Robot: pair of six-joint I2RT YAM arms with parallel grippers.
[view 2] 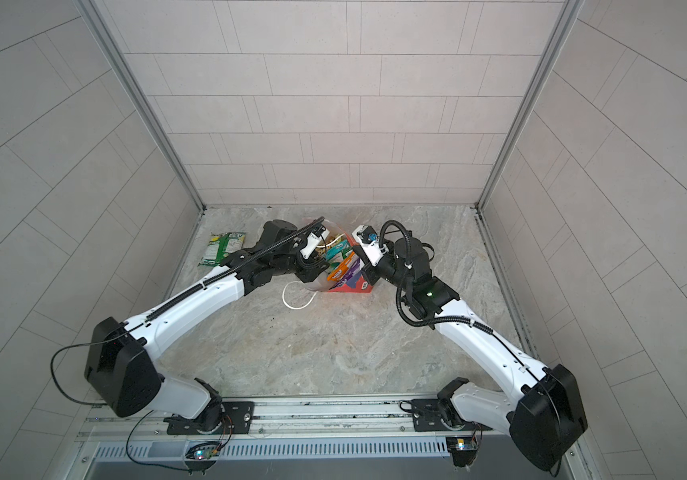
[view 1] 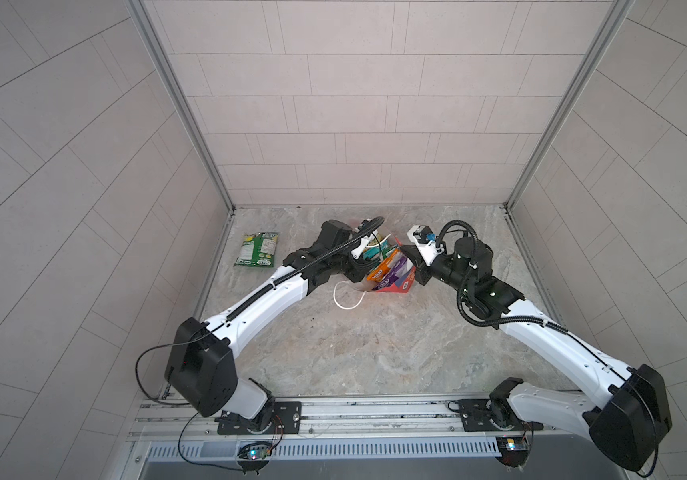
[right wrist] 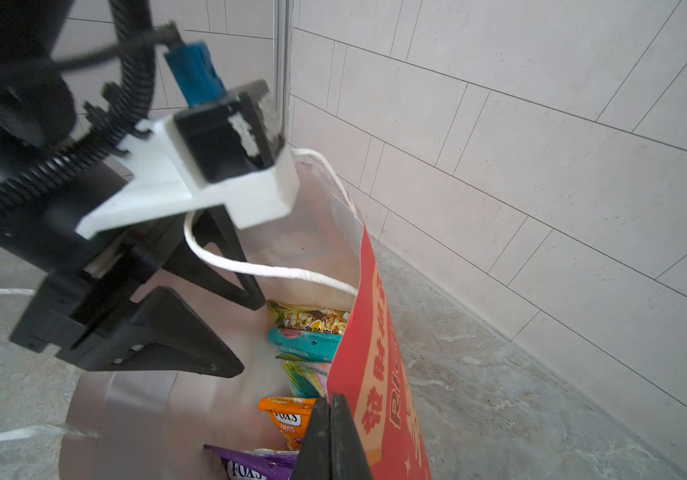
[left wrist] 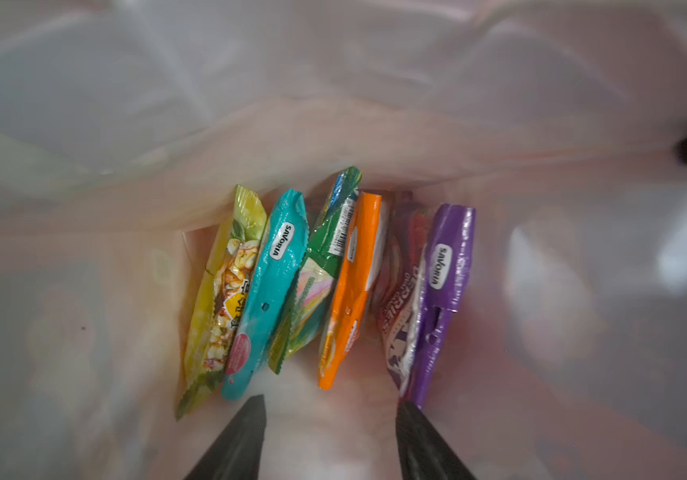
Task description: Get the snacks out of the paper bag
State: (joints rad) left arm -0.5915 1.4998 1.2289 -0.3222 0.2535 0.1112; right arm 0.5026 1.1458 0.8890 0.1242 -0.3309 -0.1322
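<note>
In both top views, one red paper bag (view 1: 396, 286) (view 2: 350, 287) stood open on the marble table (view 1: 375, 353) (view 2: 312, 353), near the middle of its far edge. One green packet (view 1: 256, 249) (view 2: 221, 248) lay flat near the table's far left corner, well apart from the bag. Two arms met at the bag, one on each side.

In the left wrist view, five packets stood on edge, side by side, in the bag's white inside: one yellow packet (left wrist: 221, 299), one teal packet (left wrist: 269, 291), one yellow-green packet (left wrist: 312, 299), one orange packet (left wrist: 350, 291) and one purple packet (left wrist: 443, 282). The left gripper (left wrist: 329, 415) hung just above them, its two dark fingers spread apart with nothing between.

In the right wrist view, the right gripper (right wrist: 330, 440) had its two fingers pinched together on the rim of the bag's red wall. The same five packets showed inside. One white cord handle (right wrist: 250, 268) drooped across the bag's mouth.
</note>
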